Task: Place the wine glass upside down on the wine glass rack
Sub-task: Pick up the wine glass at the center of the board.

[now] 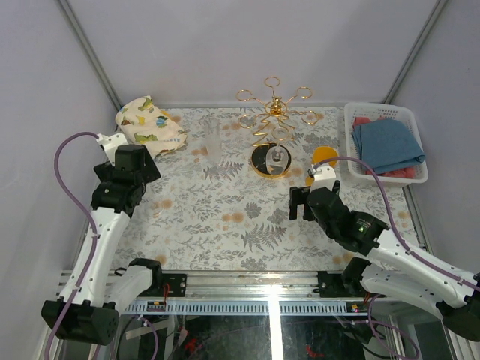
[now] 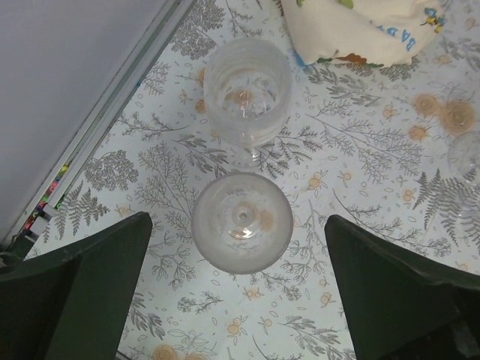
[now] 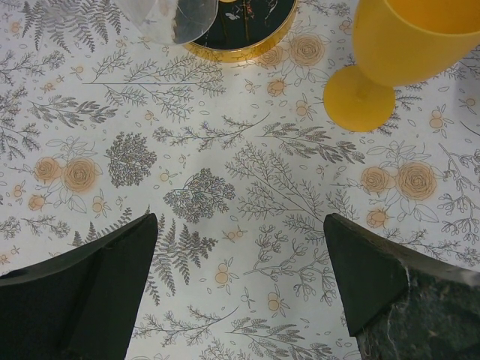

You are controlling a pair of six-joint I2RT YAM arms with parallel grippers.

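Note:
A clear wine glass stands under my left gripper (image 2: 237,219). Its bowl (image 2: 247,90) is farther out and its round foot (image 2: 241,247) lies between the wide-open fingers, with nothing gripped. In the top view the left gripper (image 1: 124,154) covers that glass. A second clear glass (image 1: 212,142) stands mid-table, left of the wine glass rack (image 1: 275,112). The rack is gold wire with ring-ended arms and a black, gold-rimmed base (image 3: 232,51). Another clear glass (image 3: 180,19) shows over that base. My right gripper (image 3: 240,219) is open above bare tablecloth, near the front right of the rack (image 1: 301,201).
A yellow goblet (image 3: 405,37) stands just right of the rack base, close ahead of my right gripper (image 1: 324,157). A white basket (image 1: 384,111) with a blue cloth (image 1: 386,146) sits at the back right. A patterned cloth (image 1: 146,124) lies at the back left by the left wall.

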